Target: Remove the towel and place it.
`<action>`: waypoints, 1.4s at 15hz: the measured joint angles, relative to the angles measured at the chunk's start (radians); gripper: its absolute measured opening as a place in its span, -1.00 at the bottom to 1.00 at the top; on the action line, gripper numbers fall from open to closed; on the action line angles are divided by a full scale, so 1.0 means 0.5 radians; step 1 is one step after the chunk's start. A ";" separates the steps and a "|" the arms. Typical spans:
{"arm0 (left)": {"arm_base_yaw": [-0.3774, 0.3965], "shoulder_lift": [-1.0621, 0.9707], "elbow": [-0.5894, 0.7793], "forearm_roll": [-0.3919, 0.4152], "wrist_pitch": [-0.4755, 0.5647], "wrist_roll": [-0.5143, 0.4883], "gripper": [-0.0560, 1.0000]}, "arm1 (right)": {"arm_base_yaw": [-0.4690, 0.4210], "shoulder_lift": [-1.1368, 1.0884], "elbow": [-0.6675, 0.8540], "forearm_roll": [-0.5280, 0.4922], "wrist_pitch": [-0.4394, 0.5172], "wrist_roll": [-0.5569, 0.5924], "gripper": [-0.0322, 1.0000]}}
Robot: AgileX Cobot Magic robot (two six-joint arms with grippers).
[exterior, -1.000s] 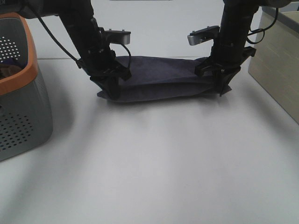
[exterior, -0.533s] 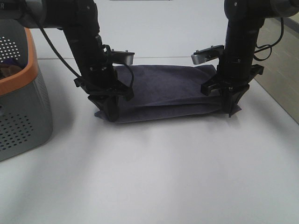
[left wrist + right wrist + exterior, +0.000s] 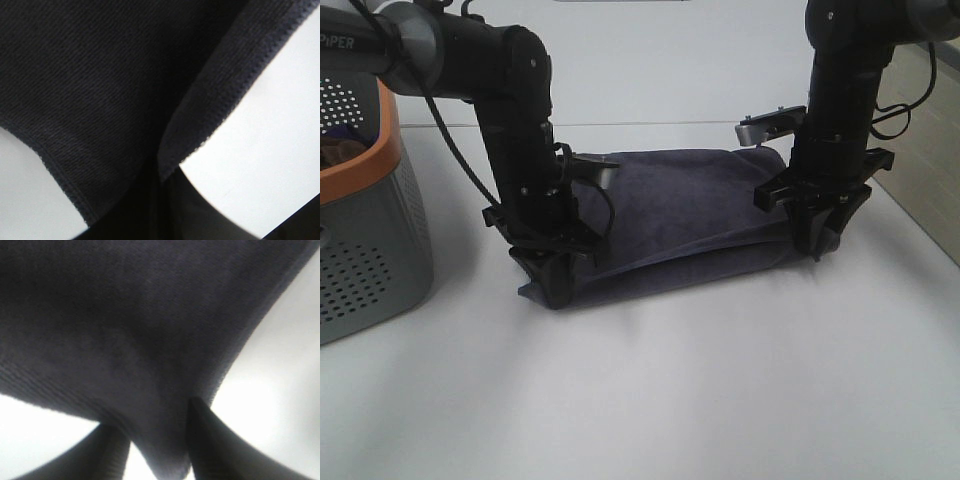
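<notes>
Pretty sure this is a robotics lab bench. There's a black left arm (image 3: 515,120) with PIPER printed on it and a black right arm (image 3: 845,80), both over a plain white table (image 3: 700,400) with a blank white wall (image 3: 660,60) behind. The only props are a grey perforated basket (image 3: 365,270) with an orange rim and a beige panel (image 3: 935,180).

2 claws: left claw (image 3: 557,288) & right claw (image 3: 817,240). 1 towel (image 3: 690,215) betw. them. 1 basket (image 3: 360,270) beside left claw. 1 table (image 3: 670,400).

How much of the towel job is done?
Done: the towel is out of the basket and lies folded over on the table. In hand: the left gripper and right gripper each pinch one end. Left: letting go and backing away.
</notes>
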 joint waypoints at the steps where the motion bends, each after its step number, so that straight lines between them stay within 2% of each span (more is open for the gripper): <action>1: 0.000 0.000 0.026 0.002 0.000 0.000 -0.89 | 0.000 -0.034 0.000 0.000 0.000 0.066 -0.05; 3: 0.000 0.000 0.036 0.008 0.000 0.000 -0.89 | 0.000 -0.104 0.000 0.000 0.000 0.320 0.26; 4: 0.000 -0.002 0.038 0.010 0.000 0.000 -0.89 | 0.000 -0.138 0.002 0.014 0.000 0.428 0.33; 6: 0.000 -0.012 0.038 0.016 0.000 -0.002 -0.89 | 0.000 -0.210 0.004 0.104 0.000 0.512 0.37; 9: -0.016 -0.016 0.038 0.016 0.000 -0.002 -0.87 | 0.000 -0.336 0.004 0.208 0.000 0.520 0.38; 10: -0.024 -0.016 0.038 0.018 0.000 -0.002 -0.78 | 0.000 -0.384 0.006 0.224 0.000 0.520 0.38; 11: -0.030 -0.016 0.038 0.018 0.000 -0.016 -0.60 | 0.000 -0.440 0.020 0.232 0.000 0.524 0.39; 12: -0.040 -0.016 0.038 0.020 0.000 -0.082 -0.36 | 0.000 -0.490 0.026 0.234 0.002 0.526 0.38; 14: -0.064 -0.016 0.038 0.078 0.000 -0.238 0.25 | 0.000 -0.598 0.036 0.242 0.000 0.542 0.38; 15: -0.086 -0.016 0.038 0.124 0.000 -0.284 0.49 | 0.000 -0.664 0.036 0.242 0.000 0.548 0.38; 16: -0.104 -0.024 0.038 0.160 0.000 -0.316 0.64 | 0.000 -0.724 0.036 0.242 0.002 0.554 0.38; 18: -0.130 -0.142 0.042 0.198 0.000 -0.342 0.73 | 0.000 -0.898 0.036 0.242 0.004 0.564 0.38; 21: -0.130 -0.334 0.042 0.222 0.000 -0.344 0.74 | 0.000 -1.026 0.036 0.242 0.006 0.610 0.38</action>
